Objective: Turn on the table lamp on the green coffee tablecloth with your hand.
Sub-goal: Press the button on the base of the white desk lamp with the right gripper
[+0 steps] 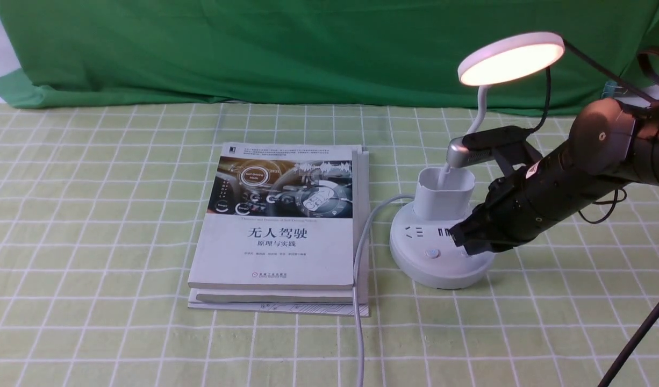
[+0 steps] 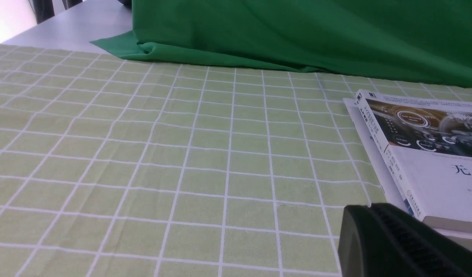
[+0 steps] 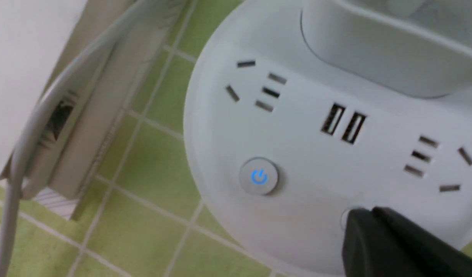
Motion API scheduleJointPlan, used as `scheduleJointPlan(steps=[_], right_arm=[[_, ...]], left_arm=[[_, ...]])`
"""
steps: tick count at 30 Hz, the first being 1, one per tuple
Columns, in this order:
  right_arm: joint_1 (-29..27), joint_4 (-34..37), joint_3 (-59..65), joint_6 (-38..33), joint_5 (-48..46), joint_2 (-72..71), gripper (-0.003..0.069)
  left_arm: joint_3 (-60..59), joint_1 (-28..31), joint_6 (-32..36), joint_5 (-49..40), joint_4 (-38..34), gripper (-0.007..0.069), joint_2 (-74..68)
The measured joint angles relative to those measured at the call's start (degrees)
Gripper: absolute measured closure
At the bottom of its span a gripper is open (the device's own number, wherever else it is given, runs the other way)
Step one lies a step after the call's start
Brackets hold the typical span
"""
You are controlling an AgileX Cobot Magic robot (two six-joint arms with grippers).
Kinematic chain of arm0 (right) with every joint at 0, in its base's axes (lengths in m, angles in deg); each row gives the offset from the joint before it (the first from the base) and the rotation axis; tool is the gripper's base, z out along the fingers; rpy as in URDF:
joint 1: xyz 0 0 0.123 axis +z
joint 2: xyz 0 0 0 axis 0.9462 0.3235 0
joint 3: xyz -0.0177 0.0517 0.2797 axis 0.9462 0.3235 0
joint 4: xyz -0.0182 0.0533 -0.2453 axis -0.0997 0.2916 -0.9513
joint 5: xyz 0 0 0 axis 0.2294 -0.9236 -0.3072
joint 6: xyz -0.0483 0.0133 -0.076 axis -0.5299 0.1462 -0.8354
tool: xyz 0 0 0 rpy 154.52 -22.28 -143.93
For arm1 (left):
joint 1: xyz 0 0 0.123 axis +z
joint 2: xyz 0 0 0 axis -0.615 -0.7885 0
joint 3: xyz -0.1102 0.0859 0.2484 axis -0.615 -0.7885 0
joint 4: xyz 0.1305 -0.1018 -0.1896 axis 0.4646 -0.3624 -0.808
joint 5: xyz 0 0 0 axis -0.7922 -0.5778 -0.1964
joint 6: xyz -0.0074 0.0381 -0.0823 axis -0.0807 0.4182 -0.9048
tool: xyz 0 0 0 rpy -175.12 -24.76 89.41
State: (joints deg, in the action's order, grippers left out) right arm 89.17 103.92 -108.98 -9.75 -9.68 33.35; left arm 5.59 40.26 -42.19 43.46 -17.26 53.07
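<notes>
The white table lamp [image 1: 439, 252] stands on the green coffee tablecloth [image 1: 93, 215] at the right; its disc head [image 1: 511, 58] glows warm. My hand, the right gripper [image 1: 464, 242], is shut with nothing in it, and its tip rests on the base over the right-hand button [image 3: 347, 216], most of which it hides. The other button [image 3: 258, 177] shows a blue power sign. In the right wrist view the shut tip [image 3: 361, 215] lies against the white base [image 3: 297, 127]. The left gripper [image 2: 365, 209] is shut, held off to the left, well away from the book.
A stack of books [image 1: 278, 226] lies left of the lamp, and a grey cable [image 1: 359, 269] runs from the base along the books' right edge toward the near side. A dark green backdrop cloth [image 1: 254, 48] hangs at the back. A black rod [image 1: 636, 338] crosses the near right corner.
</notes>
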Motion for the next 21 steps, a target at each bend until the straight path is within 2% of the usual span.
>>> scheduleJointPlan(steps=[9,21], right_arm=[[0.0,-0.17,7.93,0.43,2.48,-9.21,0.0627],[0.0,-0.22,25.53,5.37,1.63,-35.99,0.0627]], left_arm=[[0.0,0.0,0.0,0.0,0.0,0.0622,0.0],[0.0,0.0,0.0,0.0,0.0,0.0622,0.0]])
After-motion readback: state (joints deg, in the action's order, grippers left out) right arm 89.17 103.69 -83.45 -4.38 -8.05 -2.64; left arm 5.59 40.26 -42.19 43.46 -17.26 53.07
